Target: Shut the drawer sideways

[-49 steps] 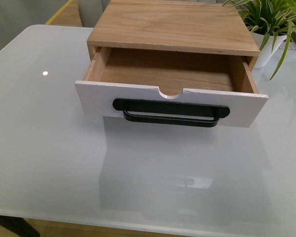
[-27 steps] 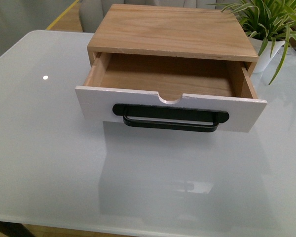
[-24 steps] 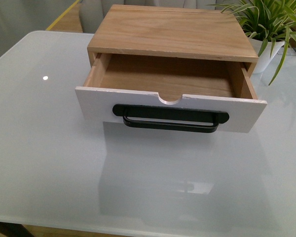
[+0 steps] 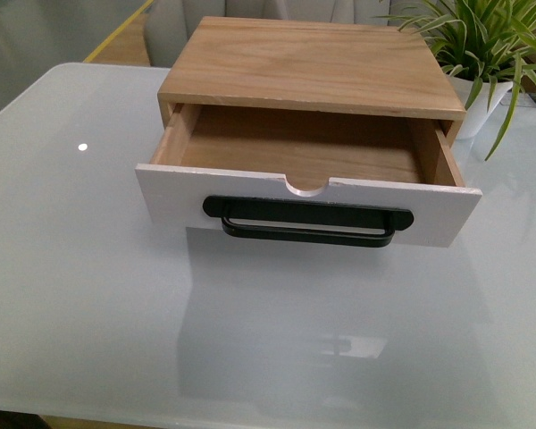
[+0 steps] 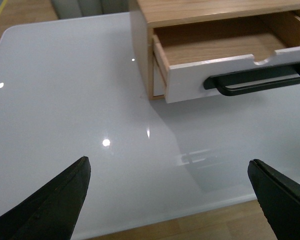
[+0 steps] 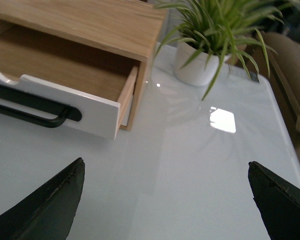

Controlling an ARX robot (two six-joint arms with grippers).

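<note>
Sitting wide open, the drawer [image 4: 308, 204] sticks out of the wooden box [image 4: 313, 63] in the middle of the table [image 4: 71, 295], toward the near side. Nothing is done yet; all the pushing is left. The left gripper [image 5: 167, 162] and right gripper [image 6: 165, 162] hang well apart from it, fingers spread wide. It looks empty, I think.

On the bench [image 4: 89, 295] stands a box [image 4: 313, 63], the drawer [image 4: 308, 204] projecting open from its front toward the robot; a potted plant [image 4: 478, 100] sits on the bench just beside the box's rear right corner
</note>
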